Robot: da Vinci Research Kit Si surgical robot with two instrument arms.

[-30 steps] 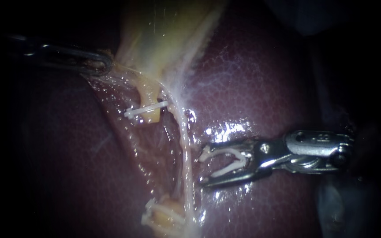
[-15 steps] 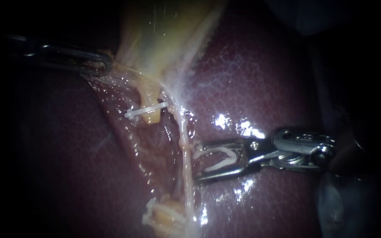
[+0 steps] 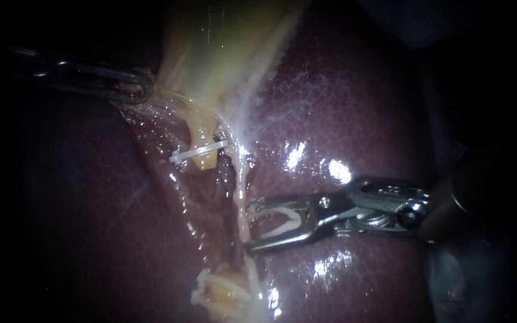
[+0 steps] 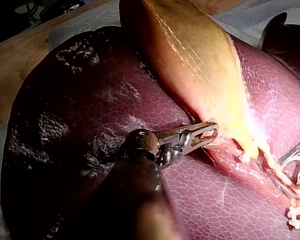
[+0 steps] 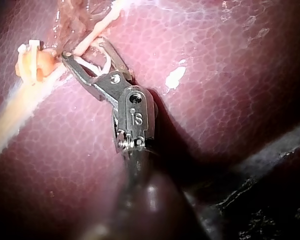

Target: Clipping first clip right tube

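Nearly there: nearest, touching the right tube [image 3: 239,179] with the right instrument's hand [image 3: 251,228], spread wide and carrying an unsqueezed white clip [image 3: 285,218]. Left to do: bringing the jaws around the tube, squeezing, releasing. Farther back, gripping the gallbladder [image 3: 222,54] edge with the left instrument's hand [image 3: 143,88], clamped.

There are two slender metal instruments, the left instrument [image 3: 143,90] and the right instrument [image 3: 251,227], over one dark red, glossy liver [image 3: 342,107] and one yellow-green gallbladder [image 3: 222,54]. One pale, whitish tube [image 3: 242,179] shows whole, along with two short yellow cut ends, an upper stump [image 3: 204,128] and a lower stump [image 3: 225,293]. White plastic clips number at least three: one clip [image 3: 195,152] across the upper stump, one [image 3: 282,220] open in the right instrument's jaws, and one or more [image 3: 200,293] on the lower stump, where the count is unclear.
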